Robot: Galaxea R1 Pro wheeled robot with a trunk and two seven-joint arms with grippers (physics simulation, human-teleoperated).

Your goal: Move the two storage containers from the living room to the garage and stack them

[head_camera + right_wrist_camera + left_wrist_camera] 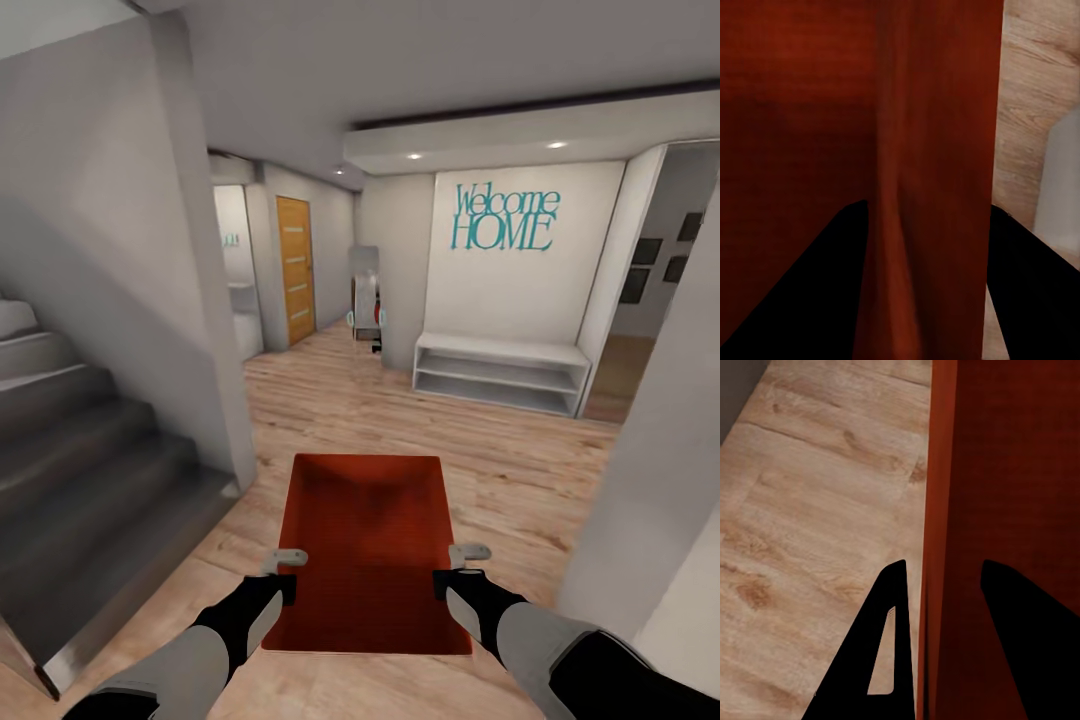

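While clamped at each long wall by left pincer (285, 572) and right pincer (462, 568), lidless orange-red storage container (372, 530), plain tapered walls.

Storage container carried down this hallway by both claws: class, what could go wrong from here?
1. Each claw, left and right, pinches only a thin side wall of the storage container; a jolt might let it slip or tilt.
2. The staircase on the left and the wall corner on the right narrow the passage, so the container or an arm could clip one while turning.
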